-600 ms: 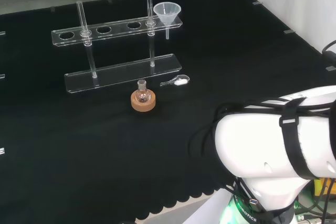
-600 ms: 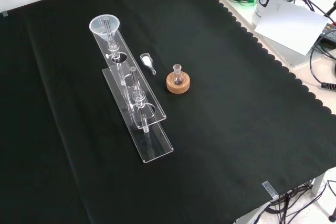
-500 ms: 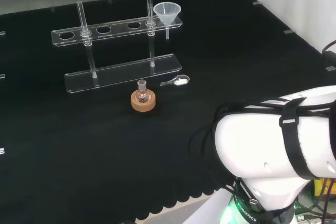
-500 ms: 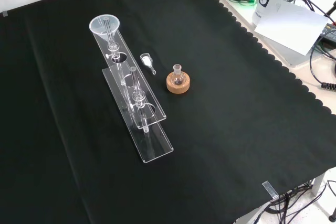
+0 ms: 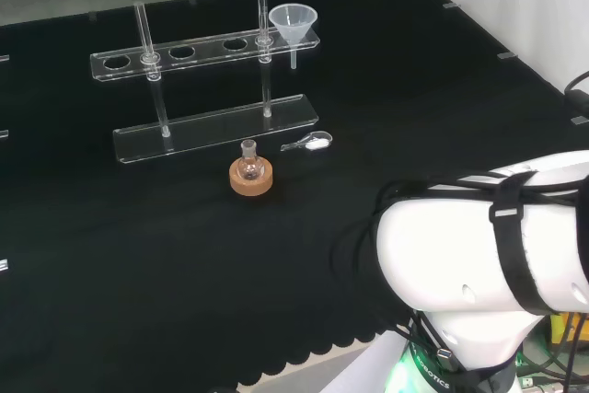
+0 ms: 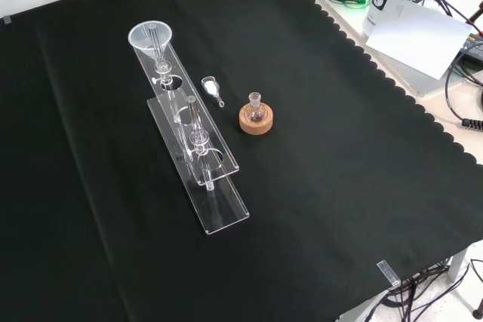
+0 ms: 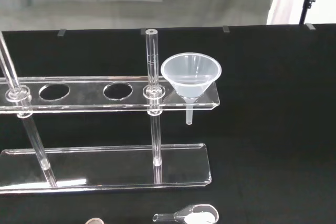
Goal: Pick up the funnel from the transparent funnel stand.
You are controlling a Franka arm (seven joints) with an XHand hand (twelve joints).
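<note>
- A clear funnel (image 7: 190,75) sits upright, spout down, in the end hole of the clear stand (image 5: 204,51), toward the worktop's (image 6: 324,209) far edge in the head view.
- From the wrist view, it lies straight ahead.
- Hand's fingers: cannot tell.

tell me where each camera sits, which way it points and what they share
Head view: behind and above the arm's base, looking over the white arm link at the funnel stand.
Front view: in front of the arm, looking down on the black cloth, the funnel and the flask on its cork ring.
Wrist view: at the wrist, facing the funnel seated in the stand's end hole.
Shared: all three show funnel and stand.
</note>
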